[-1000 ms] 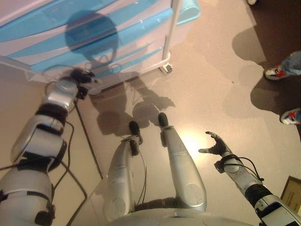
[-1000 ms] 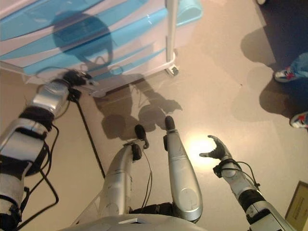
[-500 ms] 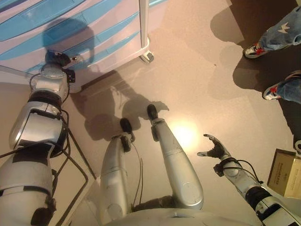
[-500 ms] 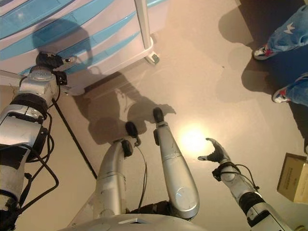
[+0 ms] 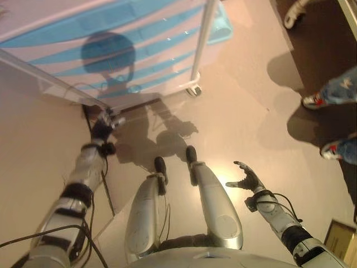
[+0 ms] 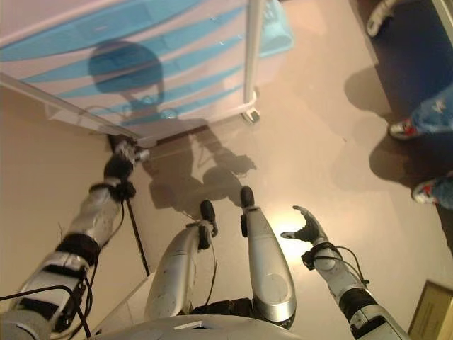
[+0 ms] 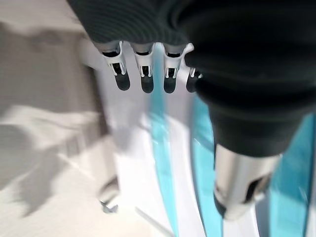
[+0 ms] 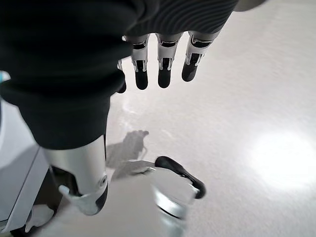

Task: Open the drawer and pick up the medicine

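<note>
Our left hand (image 5: 102,127) hangs with its fingers (image 7: 142,74) straight and slightly apart, holding nothing, the thumb set off to one side. Past those fingers in the left wrist view we see the white and blue front of the drawer unit (image 5: 111,50), close but not touched. From the head views, that hand sits low beside the unit's near bottom corner, just short of its white frame, with the arm stretched forward and down from the left. The drawers (image 6: 141,78) all appear closed, stacked as pale blue bands across a white cabinet that stands on a small caster (image 5: 194,91). The medicine is not visible anywhere; we cannot tell which drawer holds it. Our right hand (image 5: 244,178) is held out over the bare floor (image 5: 245,111), well away from the unit, palm turned inward, fingers (image 8: 164,69) relaxed and spread, empty. To the far right, a person's shoes (image 5: 318,100) and jeans legs stand on the floor, and the corner of a cardboard box (image 5: 339,237) shows at the lower right edge.
</note>
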{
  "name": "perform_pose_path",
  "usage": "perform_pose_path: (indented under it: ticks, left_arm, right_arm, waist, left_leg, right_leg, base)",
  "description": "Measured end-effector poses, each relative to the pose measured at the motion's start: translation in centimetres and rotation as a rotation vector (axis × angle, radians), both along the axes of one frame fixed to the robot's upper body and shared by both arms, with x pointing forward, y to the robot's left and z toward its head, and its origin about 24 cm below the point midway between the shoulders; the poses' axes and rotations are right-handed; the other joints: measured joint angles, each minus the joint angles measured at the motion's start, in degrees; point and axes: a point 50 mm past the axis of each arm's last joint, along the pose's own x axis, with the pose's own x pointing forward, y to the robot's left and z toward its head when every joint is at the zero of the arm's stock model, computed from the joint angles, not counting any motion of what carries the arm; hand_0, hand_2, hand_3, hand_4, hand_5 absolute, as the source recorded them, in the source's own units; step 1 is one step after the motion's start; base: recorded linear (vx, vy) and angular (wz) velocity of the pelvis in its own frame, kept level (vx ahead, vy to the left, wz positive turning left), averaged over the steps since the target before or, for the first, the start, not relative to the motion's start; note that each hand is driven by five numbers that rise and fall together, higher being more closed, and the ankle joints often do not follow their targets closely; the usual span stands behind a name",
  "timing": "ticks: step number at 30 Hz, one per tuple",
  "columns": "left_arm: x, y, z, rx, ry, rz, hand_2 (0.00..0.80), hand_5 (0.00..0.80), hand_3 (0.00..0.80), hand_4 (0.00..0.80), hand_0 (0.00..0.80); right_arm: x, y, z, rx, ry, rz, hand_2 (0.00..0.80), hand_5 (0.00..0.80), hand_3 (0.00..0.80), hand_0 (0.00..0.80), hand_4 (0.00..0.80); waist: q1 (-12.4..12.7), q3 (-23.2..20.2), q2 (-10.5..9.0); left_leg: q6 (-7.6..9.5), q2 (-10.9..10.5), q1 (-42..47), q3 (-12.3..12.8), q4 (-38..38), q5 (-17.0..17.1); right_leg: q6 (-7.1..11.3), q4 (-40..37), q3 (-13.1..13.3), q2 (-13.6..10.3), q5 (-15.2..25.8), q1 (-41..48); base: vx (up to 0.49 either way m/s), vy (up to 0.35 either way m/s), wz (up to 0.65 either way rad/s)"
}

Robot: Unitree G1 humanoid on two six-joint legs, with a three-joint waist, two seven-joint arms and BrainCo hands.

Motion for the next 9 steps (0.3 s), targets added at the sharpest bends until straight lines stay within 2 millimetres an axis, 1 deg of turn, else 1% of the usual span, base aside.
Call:
perform_pose_path:
  ticks: [1, 2, 3, 5, 6, 7, 9]
  left_arm:
    - [-1.2, -0.4, -1.7, -0.03, 0.048, 0.0, 0.0, 0.0, 0.0, 0.0, 0.0]
    - [-2.9, -0.7, -3.8, -0.046, 0.117, 0.004, 0.0, 0.0, 0.0, 0.0, 0.0]
    - [-4.1, -1.1, -5.3, -0.056, 0.173, 0.007, 0.0, 0.0, 0.0, 0.0, 0.0]
    - [-7.3, -1.9, -8.7, -0.068, 0.318, 0.005, 0.0, 0.0, 0.0, 0.0, 0.0]
    - [-8.5, -2.4, -9.8, -0.072, 0.37, -0.01, 0.0, 0.0, 0.0, 0.0, 0.0]
    - [-10.2, -2.6, -11.0, -0.071, 0.429, -0.019, 0.0, 0.0, 0.0, 0.0, 0.0]
    - [-12.6, -2.9, -12.7, -0.083, 0.527, -0.021, 0.0, 0.0, 0.0, 0.0, 0.0]
  right_arm:
    - [-0.3, -0.3, -0.3, -0.007, 0.022, -0.005, 0.0, 0.0, 0.0, 0.0, 0.0]
    - [-0.6, -0.4, -0.7, -0.007, 0.045, -0.007, 0.0, 0.0, 0.0, 0.0, 0.0]
    - [-1.0, -0.7, -1.1, -0.007, 0.072, -0.016, 0.0, 0.0, 0.0, 0.0, 0.0]
    - [-2.1, -1.3, -2.1, -0.009, 0.144, -0.035, 0.0, 0.0, 0.0, 0.0, 0.0]
    - [-2.8, -1.3, -2.7, -0.002, 0.187, -0.043, 0.0, 0.0, 0.0, 0.0, 0.0]
    - [-3.4, -1.2, -3.3, 0.011, 0.218, -0.047, 0.0, 0.0, 0.0, 0.0, 0.0]
    - [-4.6, -0.7, -4.4, 0.054, 0.282, -0.061, 0.0, 0.0, 0.0, 0.0, 0.0]
  waist:
    - [0.6, -0.8, 0.43]
    - [1.3, -3.0, 0.98]
    - [1.7, -5.2, 1.52]
    - [2.2, -9.2, 2.79]
    - [2.1, -11.2, 2.94]
    - [2.6, -13.5, 2.99]
    - [3.3, -16.8, 2.68]
  left_leg:
    - [-0.11, -0.3, 2.6, -0.4, -2.7, 1.0]
    - [-0.19, -0.4, 3.8, -0.9, -5.0, 1.5]
    - [-0.24, -0.5, 5.4, -1.1, -7.2, 2.3]
    - [-0.38, -0.5, 9.4, -2.3, -11.5, 3.1]
    - [-0.47, -0.5, 11.6, -2.9, -13.3, 3.3]
    - [-0.58, -0.3, 12.8, -3.3, -14.4, 3.4]
    - [-0.74, -0.2, 15.1, -3.8, -16.2, 3.6]
  right_leg:
    - [-0.19, -1.7, -0.4, -0.1, 0.1, 2.3]
    - [-0.19, -3.3, -0.7, 0.0, 0.1, 3.4]
    - [-0.2, -4.6, -0.9, 0.1, 0.4, 4.6]
    - [-0.15, -8.0, -2.4, 0.1, 0.4, 8.8]
    - [-0.15, -9.5, -2.9, 0.2, 0.4, 11.1]
    - [-0.15, -10.7, -3.4, 0.4, 0.4, 12.4]
    - [-0.12, -13.4, -3.9, 0.7, 0.4, 15.3]
  base:
    - [0.042, -0.049, 0.29]
    - [0.064, -0.063, 0.19]
    - [0.054, -0.057, 0.16]
    - [0.056, -0.052, 0.23]
    - [0.047, -0.045, 0.3]
    - [0.051, -0.049, 0.22]
    - [0.039, -0.045, 0.13]
